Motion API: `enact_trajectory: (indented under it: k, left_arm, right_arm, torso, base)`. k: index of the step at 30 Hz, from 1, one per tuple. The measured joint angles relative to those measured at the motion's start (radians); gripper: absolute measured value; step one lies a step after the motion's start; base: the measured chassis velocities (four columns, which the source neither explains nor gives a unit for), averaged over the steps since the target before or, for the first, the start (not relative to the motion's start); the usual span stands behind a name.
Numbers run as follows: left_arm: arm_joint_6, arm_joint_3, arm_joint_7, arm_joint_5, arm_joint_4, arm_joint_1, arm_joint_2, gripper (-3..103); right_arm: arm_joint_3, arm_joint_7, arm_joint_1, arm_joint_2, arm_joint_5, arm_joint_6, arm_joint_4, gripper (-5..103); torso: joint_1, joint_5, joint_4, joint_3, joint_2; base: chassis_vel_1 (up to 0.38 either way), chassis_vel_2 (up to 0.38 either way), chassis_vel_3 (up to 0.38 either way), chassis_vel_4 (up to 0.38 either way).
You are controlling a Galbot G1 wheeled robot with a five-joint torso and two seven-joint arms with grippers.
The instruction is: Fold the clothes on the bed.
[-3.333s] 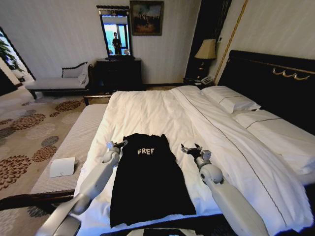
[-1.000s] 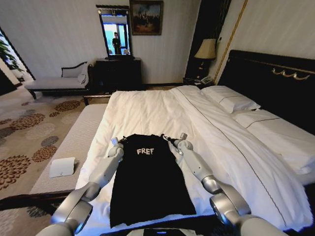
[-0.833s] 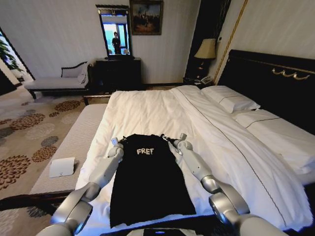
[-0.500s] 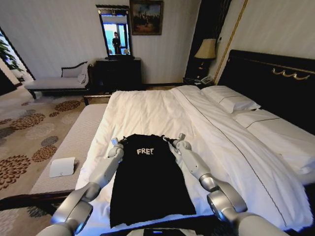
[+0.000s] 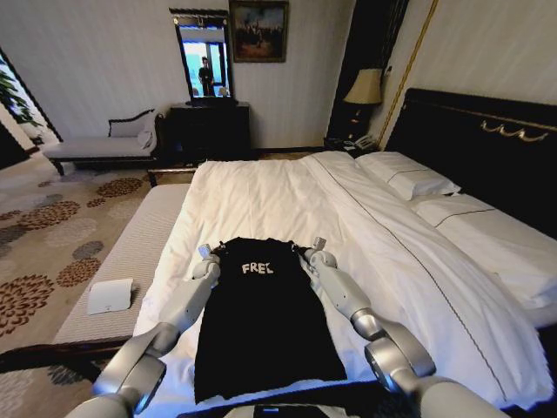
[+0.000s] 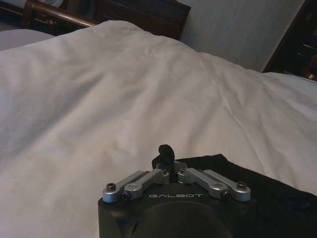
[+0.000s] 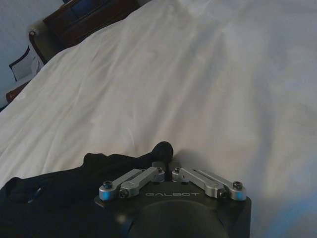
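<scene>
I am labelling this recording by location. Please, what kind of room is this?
Probably a hotel bedroom: a large bed with white bedding and a dark headboard, a bedside lamp, and a patterned carpet.

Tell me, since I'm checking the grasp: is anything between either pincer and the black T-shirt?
Nothing visible. The left pincer is shut on the black T-shirt at one shoulder corner, the right pincer on the other; white bedding lies around them.

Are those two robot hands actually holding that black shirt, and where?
Yes. Left hand and right hand each pinch the black T-shirt at its top corners, by the shoulders.
</scene>
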Motion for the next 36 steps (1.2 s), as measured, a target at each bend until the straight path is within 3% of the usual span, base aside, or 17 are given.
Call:
enact_trajectory:
  k: [15, 24, 30, 33, 36]
  left_arm:
    - [0.002, 0.002, -0.049, -0.031, -0.1, 0.005, 0.05, 2]
    - [0.011, 0.037, -0.1, -0.125, -0.236, -0.069, 0.13, 2]
    - [0.022, 0.092, -0.095, -0.145, -0.237, -0.184, 0.15, 2]
    - [0.022, 0.12, -0.081, -0.147, -0.17, -0.265, 0.121, 2]
    - [0.02, 0.136, -0.067, -0.147, -0.123, -0.302, 0.106, 2]
  right_arm:
    - [-0.024, 0.027, -0.053, -0.057, 0.03, 0.0, 0.205, 1]
    - [-0.046, 0.074, -0.049, -0.107, 0.027, 0.022, 0.364, 1]
    - [-0.055, 0.1, 0.009, -0.108, -0.033, 0.104, 0.355, 1]
    - [-0.051, 0.108, 0.069, -0.088, -0.044, 0.165, 0.299, 1]
    - [-0.059, 0.109, 0.113, -0.078, -0.063, 0.183, 0.252, 1]
  torso:
    - [0.0, -0.0002, 0.0, 0.0, 0.0]
    - [0.0, -0.0001, 0.0, 0.0, 0.0]
    - [0.0, 0.0001, 0.0, 0.0, 0.0]
    - [0.0, 0.0, 0.0, 0.0, 0.0]
    - [0.0, 0.0, -0.0003, 0.0, 0.0]
  base:
    - [0.0, 0.0, 0.0, 0.0]
    - [0.0, 0.0, 0.0, 0.0]
    - [0.0, 0.0, 0.0, 0.0]
    - [0.0, 0.0, 0.0, 0.0]
    - [0.0, 0.0, 0.0, 0.0]
